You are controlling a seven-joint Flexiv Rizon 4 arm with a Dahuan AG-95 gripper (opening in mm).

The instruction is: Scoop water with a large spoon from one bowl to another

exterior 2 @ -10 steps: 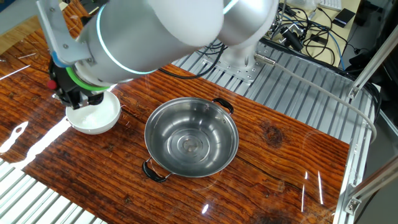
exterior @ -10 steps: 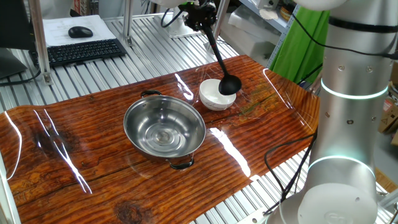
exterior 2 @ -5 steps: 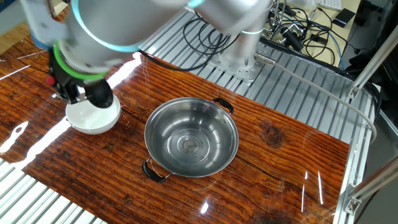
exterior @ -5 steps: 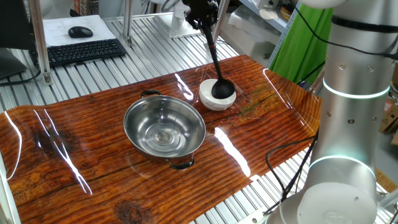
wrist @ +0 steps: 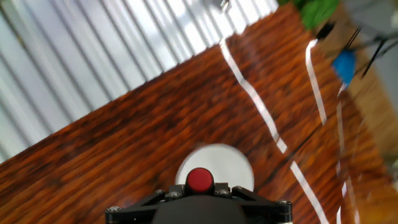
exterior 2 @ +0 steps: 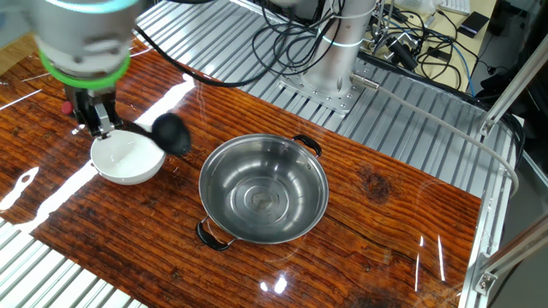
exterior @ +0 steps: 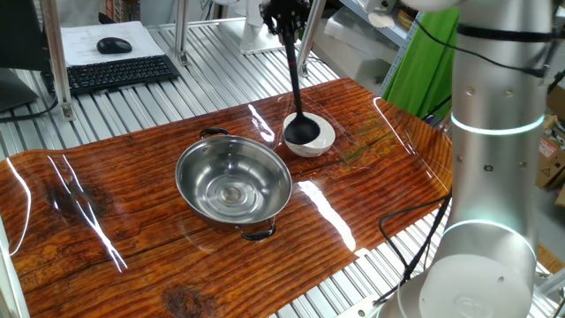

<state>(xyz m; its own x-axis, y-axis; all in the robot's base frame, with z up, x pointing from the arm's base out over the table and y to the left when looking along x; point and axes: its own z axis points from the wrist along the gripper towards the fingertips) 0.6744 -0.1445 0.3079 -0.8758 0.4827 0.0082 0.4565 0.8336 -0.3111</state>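
One fixed view. Wooden table [exterior: 132, 230]: red-brown, glossy. Stainless-steel bowl [exterior: 234, 181], two loop handles, stands near the table's middle; its inside shows only reflections, and whether it holds water cannot be told. White bowl [exterior: 310, 135] stands nearer the far right corner, apart from the steel bowl. Black ladle [exterior: 295, 84]: handle nearly upright, cup over the white bowl's near-left part, hiding much of its inside. Gripper [exterior: 284, 19] at the top edge, clamped on the handle's upper end. Keyboard [exterior: 115, 72] and mouse [exterior: 114, 45] lie on the metal bench beyond the table.

The other fixed view. White bowl [exterior 2: 128, 158] near the table's left edge, inside plain white; contents cannot be told. Ladle cup [exterior 2: 172, 134] hangs just beside its rim, on the side facing the steel bowl [exterior 2: 264, 188]. Gripper [exterior 2: 96, 117] above the white bowl's far rim; arm blurred.

Hand view. Blurred. White bowl [wrist: 214, 165] partly visible beyond the hand's black housing with a red button [wrist: 199, 179].
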